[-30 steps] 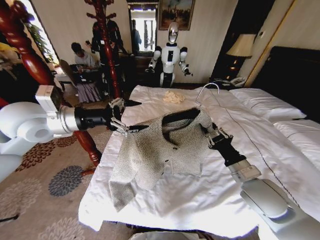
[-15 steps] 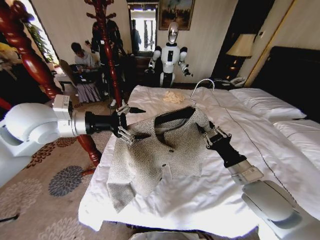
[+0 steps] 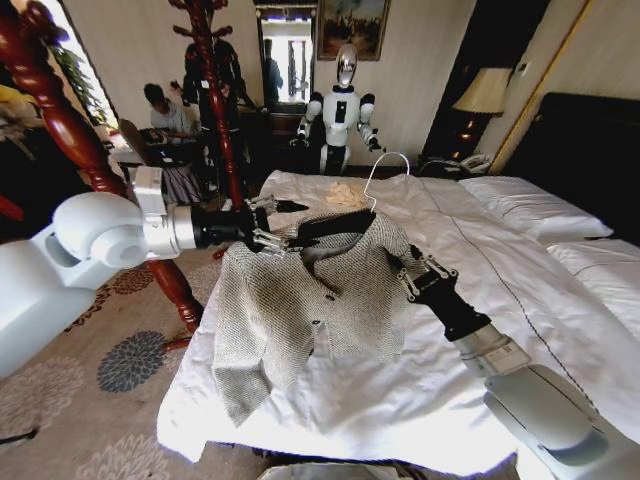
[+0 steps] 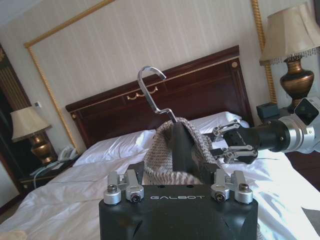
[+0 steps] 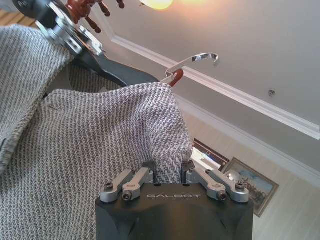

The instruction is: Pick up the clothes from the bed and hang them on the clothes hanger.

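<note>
1 gripper lifts the clothes (image 3: pixel 310 300) on the clothes hanger (image 3: pixel 335 226) above the bed (image 3: pixel 500 270).

Left gripper (image 3: pixel 268 224), arm reaching level from the left, is closing on 1 hanger shoulder; right gripper (image 3: pixel 408 275), angled up from below, pinches the other knit shoulder. Speckled grey-beige jacket drapes down, sleeve and hem trailing on the duvet, silver hook up.

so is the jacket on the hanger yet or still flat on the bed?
On the hanger: jacket drapes over the hanger, one shoulder held by right gripper, left gripper closing on the other; hem trails on the bed.
</note>
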